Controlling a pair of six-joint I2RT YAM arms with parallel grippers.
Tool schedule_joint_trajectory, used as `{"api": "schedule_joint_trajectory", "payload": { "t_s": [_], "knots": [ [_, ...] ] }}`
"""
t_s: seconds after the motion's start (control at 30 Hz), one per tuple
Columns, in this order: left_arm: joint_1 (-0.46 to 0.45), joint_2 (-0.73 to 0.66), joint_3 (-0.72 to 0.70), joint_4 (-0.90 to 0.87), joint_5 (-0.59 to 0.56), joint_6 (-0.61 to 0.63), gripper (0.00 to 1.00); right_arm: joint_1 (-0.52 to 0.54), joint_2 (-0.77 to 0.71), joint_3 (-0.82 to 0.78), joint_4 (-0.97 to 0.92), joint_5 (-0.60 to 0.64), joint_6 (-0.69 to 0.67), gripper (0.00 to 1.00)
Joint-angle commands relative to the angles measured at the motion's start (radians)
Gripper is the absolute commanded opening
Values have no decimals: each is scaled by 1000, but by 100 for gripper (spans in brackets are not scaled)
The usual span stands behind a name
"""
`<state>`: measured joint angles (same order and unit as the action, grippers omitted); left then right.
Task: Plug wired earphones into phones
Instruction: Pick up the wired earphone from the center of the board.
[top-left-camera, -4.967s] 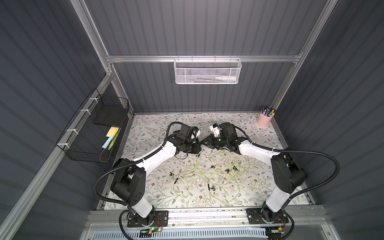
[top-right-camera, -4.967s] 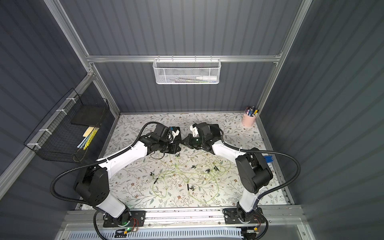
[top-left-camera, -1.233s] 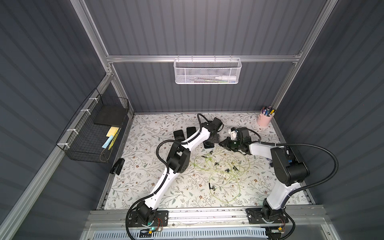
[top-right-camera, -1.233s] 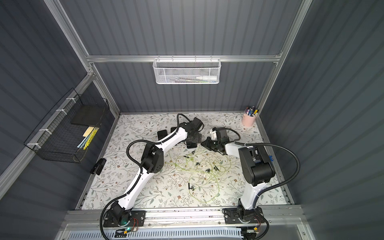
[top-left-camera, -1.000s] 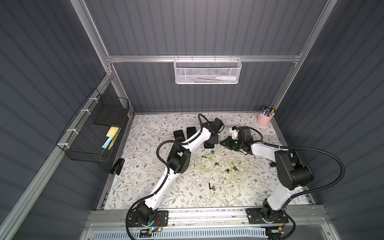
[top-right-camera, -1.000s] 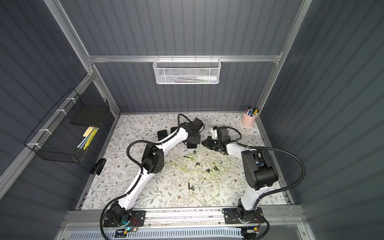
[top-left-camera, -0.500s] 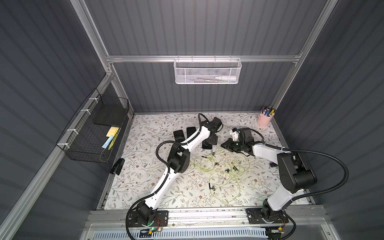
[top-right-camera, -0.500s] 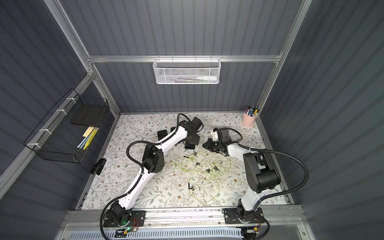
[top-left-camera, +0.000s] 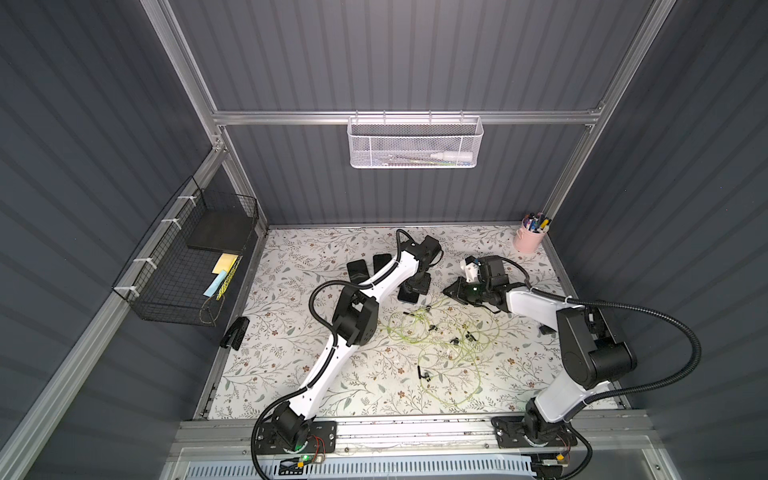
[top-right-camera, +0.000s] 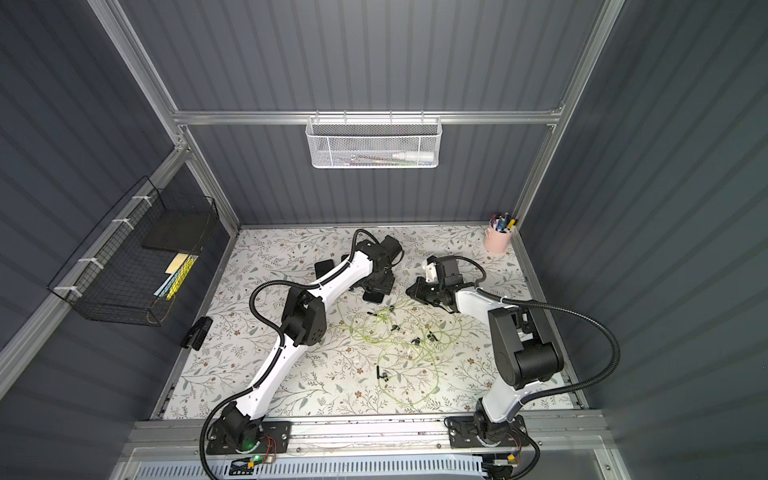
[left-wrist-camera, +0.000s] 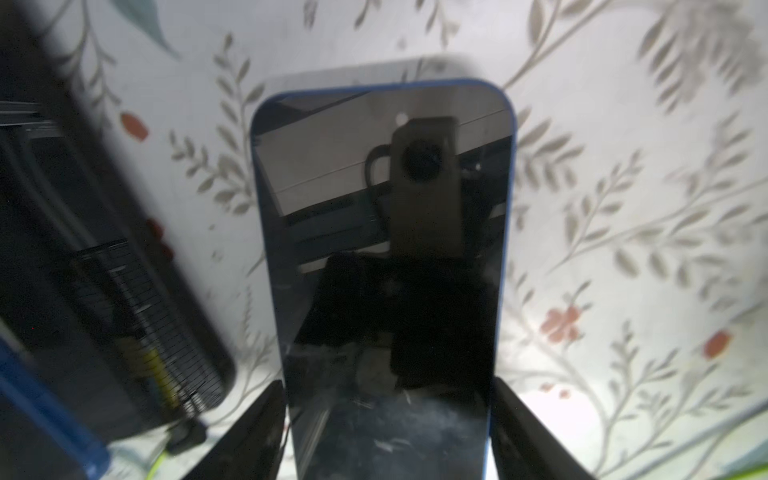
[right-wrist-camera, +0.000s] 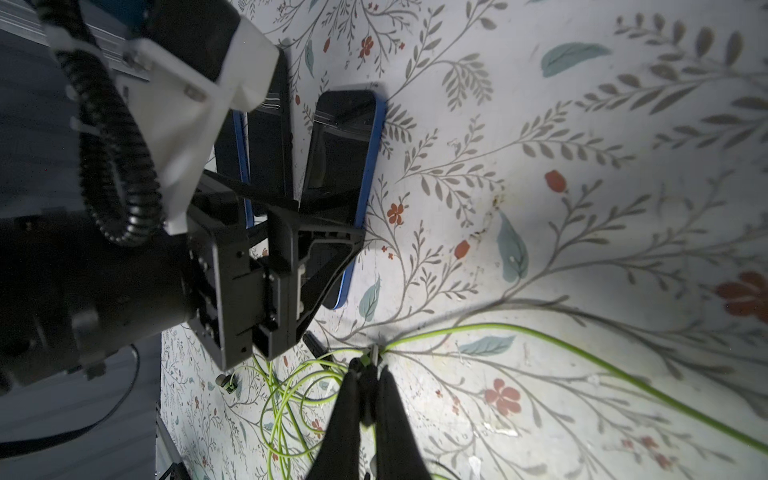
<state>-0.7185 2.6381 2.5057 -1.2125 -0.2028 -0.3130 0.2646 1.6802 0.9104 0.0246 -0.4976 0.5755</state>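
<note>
A blue-rimmed phone (left-wrist-camera: 382, 266) lies flat on the floral table (top-left-camera: 316, 374), framed by the left gripper (left-wrist-camera: 386, 432) with its jaws spread along both long edges; whether they touch is unclear. The right gripper (right-wrist-camera: 365, 376) is pinched on an earphone plug (right-wrist-camera: 372, 353), its limp yellow-green cord (top-left-camera: 449, 336) trailing nearby. The phone looks glossy and slippery (best held by its edges). A pink cup (top-left-camera: 528, 241) holds pens.

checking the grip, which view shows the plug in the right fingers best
The right wrist view: the plug sits pinched at the fingers' tips, yellow-green cord trailing off. Both top views show only the right gripper low over the mat, plug too small. The left wrist view misses it.
</note>
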Motion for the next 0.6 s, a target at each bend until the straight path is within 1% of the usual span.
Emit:
{"api": "schedule_joint_trajectory", "payload": {
  "t_s": [0.0,0.03,0.1,0.17,0.27,0.57],
  "knots": [
    [-1,57,-61,-191,-2,50,68,1,-26,-11,-27,10,-10,3],
    [-1,54,-58,-188,0,56,71,1,-27,-12,-28,11,-10,3],
    [-1,67,-30,-191,10,71,81,1,-26,-11,-32,11,-10,3],
    [-1,89,9,-208,12,82,87,1,-29,-11,-36,11,-12,3],
    [2,108,14,-201,18,98,88,2,-39,-11,-50,18,-18,3],
    [15,154,32,-177,78,169,85,5,-48,-10,-74,35,-26,3]
  ]
}}
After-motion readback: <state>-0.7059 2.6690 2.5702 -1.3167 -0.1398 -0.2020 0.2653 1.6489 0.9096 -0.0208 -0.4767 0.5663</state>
